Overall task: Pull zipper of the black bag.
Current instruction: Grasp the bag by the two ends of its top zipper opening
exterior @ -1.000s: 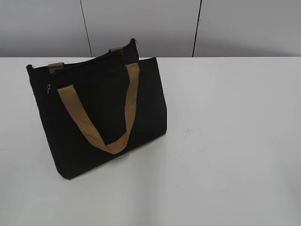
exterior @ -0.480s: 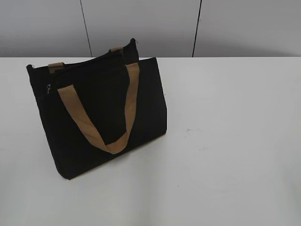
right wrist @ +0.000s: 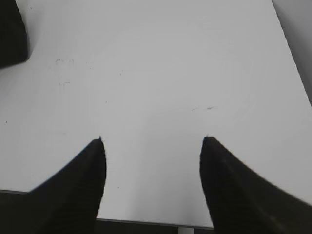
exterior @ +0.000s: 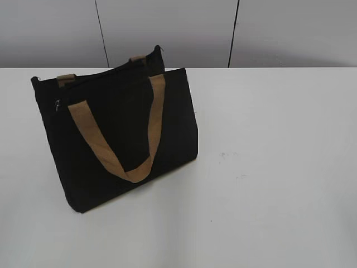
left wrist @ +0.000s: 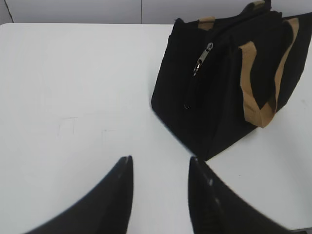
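White table, bag upright; zipper well ahead-right of left gripper; both grippers apart, right gripper empty.

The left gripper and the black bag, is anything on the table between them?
No. In the left wrist view, only bare white table lies between the left gripper and the black bag.

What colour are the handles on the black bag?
Tan handles on the black bag; clearest in the exterior view.
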Robot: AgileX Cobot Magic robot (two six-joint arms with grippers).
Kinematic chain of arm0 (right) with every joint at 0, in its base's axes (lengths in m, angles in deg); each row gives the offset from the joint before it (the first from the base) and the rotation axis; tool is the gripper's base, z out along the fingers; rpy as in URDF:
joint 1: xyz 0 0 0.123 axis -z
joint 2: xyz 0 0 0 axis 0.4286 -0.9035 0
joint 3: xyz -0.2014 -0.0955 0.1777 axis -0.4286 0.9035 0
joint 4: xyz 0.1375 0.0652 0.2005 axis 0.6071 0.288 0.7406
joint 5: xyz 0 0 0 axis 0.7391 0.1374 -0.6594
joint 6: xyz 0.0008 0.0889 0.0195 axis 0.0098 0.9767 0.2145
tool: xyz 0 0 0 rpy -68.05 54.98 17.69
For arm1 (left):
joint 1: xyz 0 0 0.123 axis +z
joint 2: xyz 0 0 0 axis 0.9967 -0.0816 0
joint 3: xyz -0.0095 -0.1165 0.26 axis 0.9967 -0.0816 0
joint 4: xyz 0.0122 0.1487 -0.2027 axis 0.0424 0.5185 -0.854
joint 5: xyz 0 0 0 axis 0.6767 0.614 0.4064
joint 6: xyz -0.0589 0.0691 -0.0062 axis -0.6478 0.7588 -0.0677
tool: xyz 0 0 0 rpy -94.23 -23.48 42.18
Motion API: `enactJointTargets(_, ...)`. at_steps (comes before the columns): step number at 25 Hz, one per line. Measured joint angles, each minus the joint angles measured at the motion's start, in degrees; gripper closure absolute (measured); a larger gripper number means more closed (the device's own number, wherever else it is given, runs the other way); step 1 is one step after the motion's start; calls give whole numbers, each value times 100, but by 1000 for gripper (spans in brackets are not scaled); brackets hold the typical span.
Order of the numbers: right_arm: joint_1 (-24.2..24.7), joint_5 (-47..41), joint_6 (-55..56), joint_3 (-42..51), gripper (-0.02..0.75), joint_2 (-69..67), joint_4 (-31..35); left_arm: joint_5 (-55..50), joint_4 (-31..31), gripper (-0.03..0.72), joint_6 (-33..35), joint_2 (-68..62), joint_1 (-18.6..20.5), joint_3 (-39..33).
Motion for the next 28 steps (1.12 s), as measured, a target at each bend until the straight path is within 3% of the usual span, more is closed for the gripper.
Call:
enactJointTargets(4, 0, 0, 0, 0, 263, 0, 0, 0, 0, 385, 0, -69, 0, 0)
enactJointTargets(11, 0, 0, 0, 0, 263, 0, 0, 4, 5, 244, 0, -545, 0, 0)
enactJointTargets(23, 0, 0, 169, 0, 263, 0, 15, 77, 82, 235, 160, -2689, 0, 12)
enactJointTargets(28, 0, 0, 174, 0, 263, 0, 15, 784, 245, 235, 176, -3402, 5, 99)
